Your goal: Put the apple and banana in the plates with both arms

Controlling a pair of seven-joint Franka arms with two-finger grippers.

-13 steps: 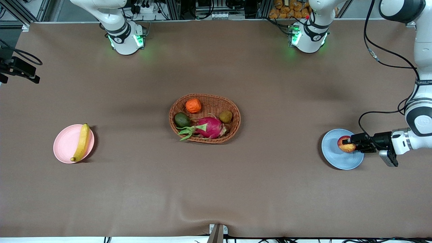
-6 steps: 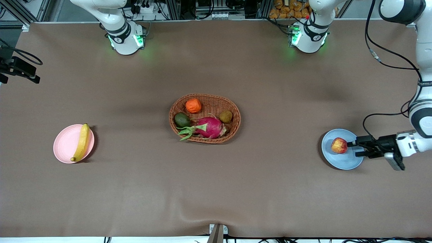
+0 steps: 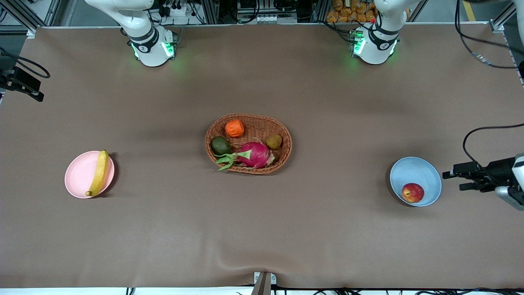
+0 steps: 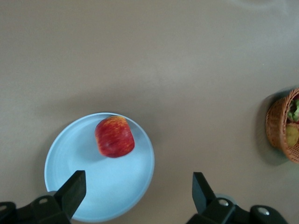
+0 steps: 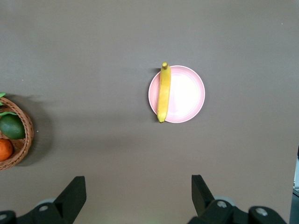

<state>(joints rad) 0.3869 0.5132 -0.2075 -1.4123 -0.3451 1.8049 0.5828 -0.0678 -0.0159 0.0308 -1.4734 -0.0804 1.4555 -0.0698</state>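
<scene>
Apple (image 3: 412, 192): you found it lying free in the blue plate (image 3: 415, 170) near the left arm's table end | Banana (image 3: 98, 173): lay across the pink plate (image 3: 80, 174) near the right arm's end | Left gripper (image 3: 450, 181): over the table beside the blue plate, fingers wide apart, empty | Right gripper (image 5: 138, 196): high above the pink plate, fingers wide apart, empty.

The wicker basket (image 4: 283, 126) is cut off by both wrist views' edges.
</scene>
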